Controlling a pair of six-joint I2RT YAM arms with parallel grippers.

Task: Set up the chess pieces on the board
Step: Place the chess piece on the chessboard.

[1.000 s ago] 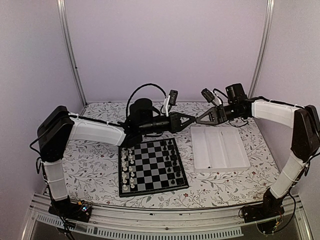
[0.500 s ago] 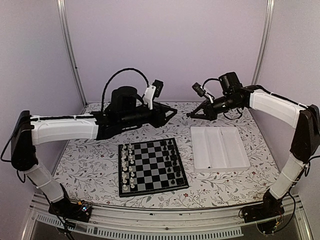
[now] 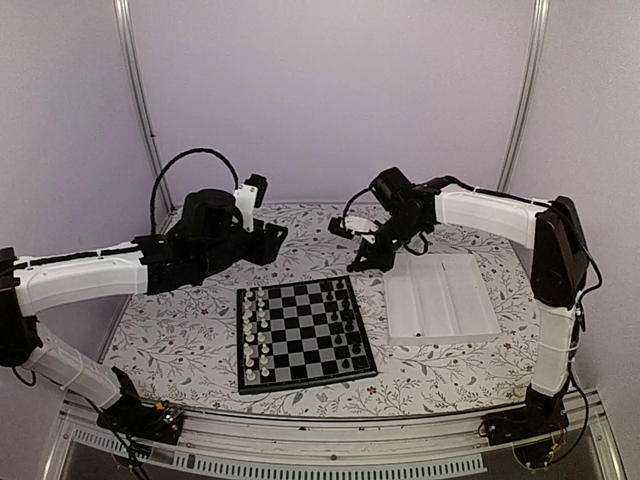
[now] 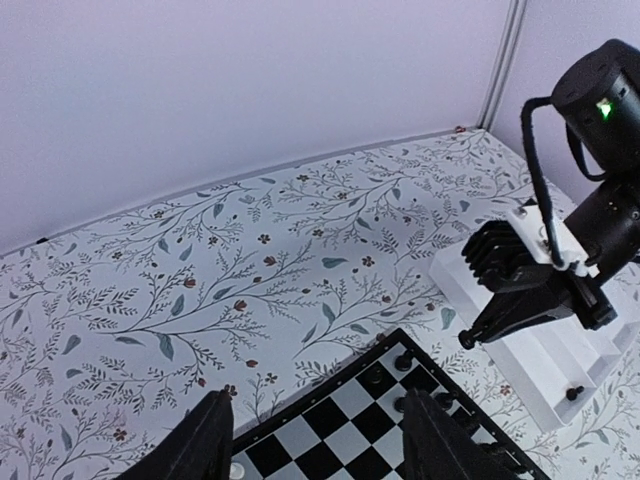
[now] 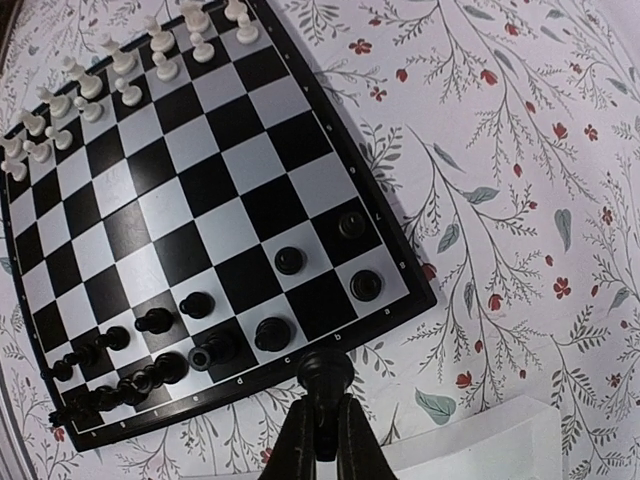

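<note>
Right gripper (image 5: pixel 321 402): clamped tight on one black chess piece (image 5: pixel 322 371), right at the board's (image 3: pixel 300 335) far-right corner.
Left gripper (image 4: pixel 320 445): fingers spread wide, holding nothing.

1. The light is soft and even, with a pale purple tint on the walls.
2. Shadows on the bench (image 3: pixel 190 320) are faint.
3. From above, the chess pieces (image 3: pixel 346 322) look tiny and fuzzy.
4. The right wrist view bends the edges of the board (image 5: pixel 215 230) into curves.
5. Up close, the right pincer (image 5: pixel 320 420) and its chess piece (image 5: pixel 322 372) look dark and blurry.
</note>
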